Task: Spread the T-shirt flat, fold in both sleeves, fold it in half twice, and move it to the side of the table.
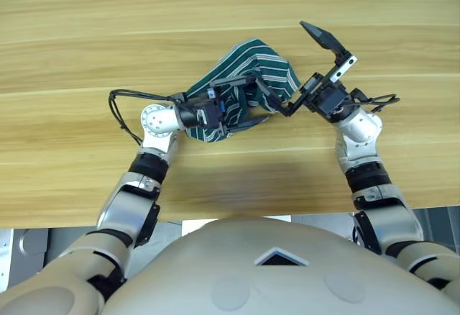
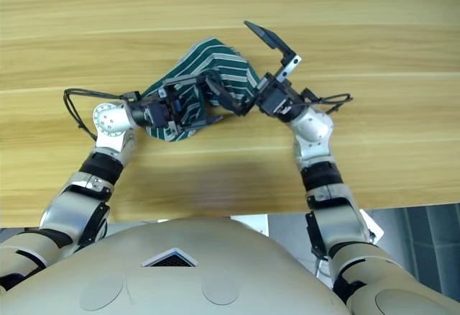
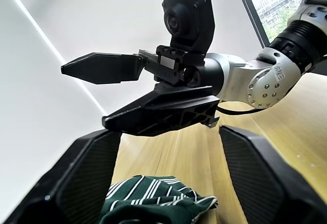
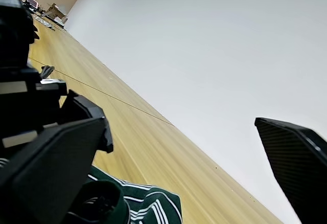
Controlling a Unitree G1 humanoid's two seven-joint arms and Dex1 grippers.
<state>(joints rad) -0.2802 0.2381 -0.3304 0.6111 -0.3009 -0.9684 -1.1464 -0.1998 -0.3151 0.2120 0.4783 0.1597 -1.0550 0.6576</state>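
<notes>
A crumpled green T-shirt with white stripes (image 1: 251, 67) lies in a heap on the wooden table (image 1: 72, 42), just in front of me at the middle. My left gripper (image 1: 241, 105) lies open at the heap's near left side, its fingers either side of the cloth (image 3: 153, 203). From the right, my right gripper (image 1: 280, 52) stands wide open. One of its fingers (image 1: 325, 38) is raised over bare wood and the other hovers well above the shirt. The two grippers face each other closely across the heap, and neither holds any cloth.
Bare wood stretches wide to the left, right and far side of the shirt. The table's front edge (image 1: 237, 214) runs close to me. Black cable loops (image 1: 118, 106) hang at my left wrist.
</notes>
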